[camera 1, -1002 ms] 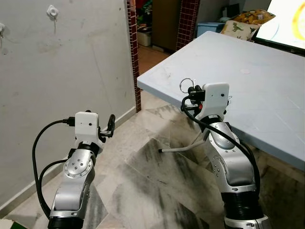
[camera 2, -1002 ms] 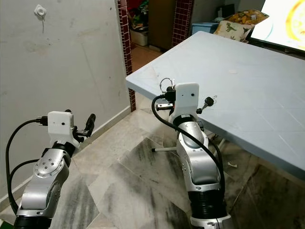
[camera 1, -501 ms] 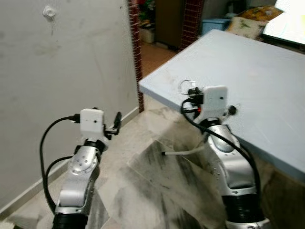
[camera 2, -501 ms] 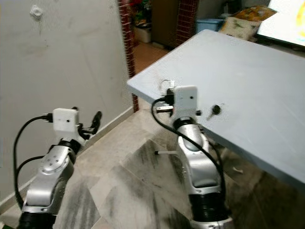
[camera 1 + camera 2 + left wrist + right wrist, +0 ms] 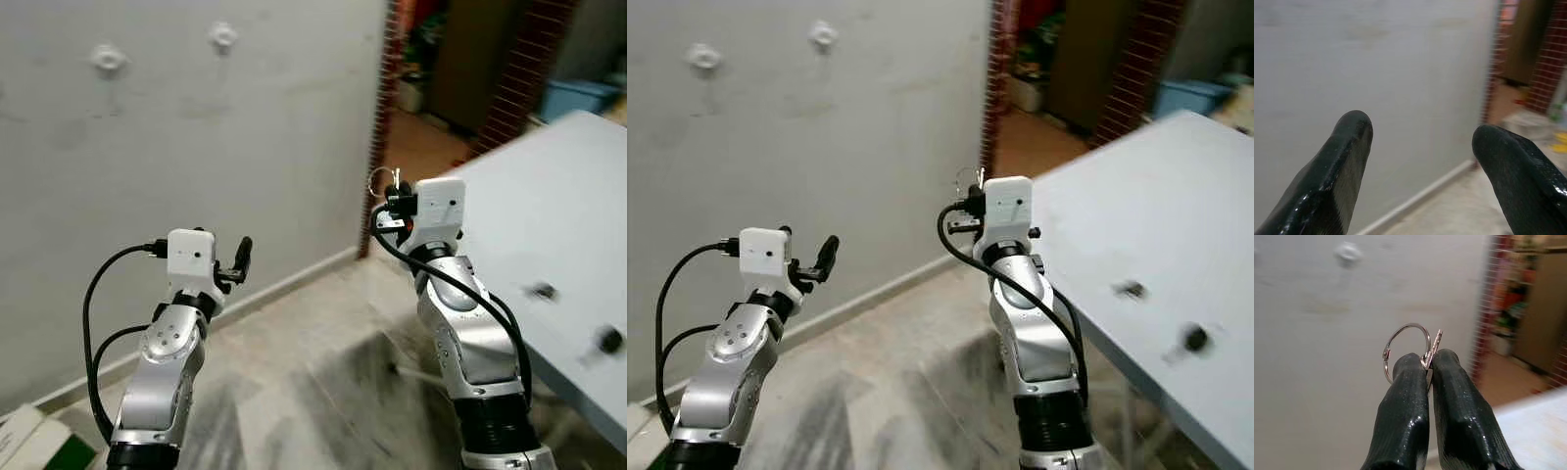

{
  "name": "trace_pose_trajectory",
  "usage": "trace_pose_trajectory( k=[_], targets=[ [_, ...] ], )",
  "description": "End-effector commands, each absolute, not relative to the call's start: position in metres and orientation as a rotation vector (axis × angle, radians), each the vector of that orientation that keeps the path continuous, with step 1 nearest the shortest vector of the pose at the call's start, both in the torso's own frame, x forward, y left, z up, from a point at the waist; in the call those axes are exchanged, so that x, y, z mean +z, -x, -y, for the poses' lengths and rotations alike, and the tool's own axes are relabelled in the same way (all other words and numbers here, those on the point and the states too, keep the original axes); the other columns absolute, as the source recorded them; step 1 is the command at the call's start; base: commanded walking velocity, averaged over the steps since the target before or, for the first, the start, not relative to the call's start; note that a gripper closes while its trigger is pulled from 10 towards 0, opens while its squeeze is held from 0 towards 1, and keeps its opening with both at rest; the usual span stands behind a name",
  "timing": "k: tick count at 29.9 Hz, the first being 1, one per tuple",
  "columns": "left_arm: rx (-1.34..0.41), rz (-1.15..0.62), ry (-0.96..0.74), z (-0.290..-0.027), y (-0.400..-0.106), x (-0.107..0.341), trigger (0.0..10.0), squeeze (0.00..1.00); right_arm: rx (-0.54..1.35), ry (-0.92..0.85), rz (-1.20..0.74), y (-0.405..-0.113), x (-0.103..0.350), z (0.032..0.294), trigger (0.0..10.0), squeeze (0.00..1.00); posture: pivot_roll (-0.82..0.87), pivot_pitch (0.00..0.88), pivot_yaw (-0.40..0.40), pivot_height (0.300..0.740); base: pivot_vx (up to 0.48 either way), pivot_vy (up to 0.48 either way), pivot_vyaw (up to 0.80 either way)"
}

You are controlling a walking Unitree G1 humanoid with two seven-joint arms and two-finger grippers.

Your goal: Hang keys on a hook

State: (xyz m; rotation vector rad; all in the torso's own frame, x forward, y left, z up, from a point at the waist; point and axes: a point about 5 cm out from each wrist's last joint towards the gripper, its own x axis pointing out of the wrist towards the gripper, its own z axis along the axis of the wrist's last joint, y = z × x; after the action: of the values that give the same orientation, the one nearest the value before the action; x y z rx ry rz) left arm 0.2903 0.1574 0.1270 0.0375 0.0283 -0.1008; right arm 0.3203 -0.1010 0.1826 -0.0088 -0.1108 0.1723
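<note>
**Robot holds a key ring up, facing a wall with two hooks**

Nearest the camera, two silver arms rise from the bottom edge. The left gripper (image 5: 242,257) is held at mid height on the left, its two black fingers (image 5: 1347,161) spread wide apart with nothing between them. The right gripper (image 5: 1430,367), a little higher and right of centre, has its fingers pressed together on the keys (image 5: 1433,350); a round metal key ring (image 5: 1406,350) stands up above the fingertips, in open air and touching nothing else.

Below and between the arms lies a grey marbled tile floor (image 5: 323,392), open as far as the wall's baseboard. A white and green box (image 5: 34,446) sits at the near left corner. On the right, the edge of a pale blue table (image 5: 1156,215) runs close beside the right arm, with two small dark blurred items lying on it.

Farther off, a plain grey wall (image 5: 196,127) spans the left and centre. Two white wall hooks (image 5: 222,37) are mounted high on it, side by side, well above and away from the key ring. The wall ends at a brick-edged doorway (image 5: 387,88) to the far right.
</note>
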Motion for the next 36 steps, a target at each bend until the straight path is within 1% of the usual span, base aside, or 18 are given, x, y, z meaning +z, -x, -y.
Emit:
trace_pose_trajectory(
  k=[1,10,36],
  targets=[
    [-0.081,-0.023,-0.048,-0.1632,-0.2908,0.1294,10.0,0.0,0.197,0.002,0.125,-0.3204,0.1864,0.0944,10.0,0.0,0.02,0.0,0.032,0.74,0.439,0.0,0.0],
    [-0.07,-0.032,-0.055,-0.1664,-0.2893,0.1267,10.0,0.0,0.195,-0.001,0.13,-0.3193,0.1865,0.0954,10.0,0.0,0.03,0.0,0.027,0.74,0.427,0.0,0.0],
    [-0.08,-0.041,-0.044,-0.1602,-0.2891,0.1244,10.0,0.0,0.205,0.011,0.124,-0.3192,0.185,0.0946,10.0,0.0,0.02,0.002,0.025,0.74,0.465,0.0,0.0]
  ],
)
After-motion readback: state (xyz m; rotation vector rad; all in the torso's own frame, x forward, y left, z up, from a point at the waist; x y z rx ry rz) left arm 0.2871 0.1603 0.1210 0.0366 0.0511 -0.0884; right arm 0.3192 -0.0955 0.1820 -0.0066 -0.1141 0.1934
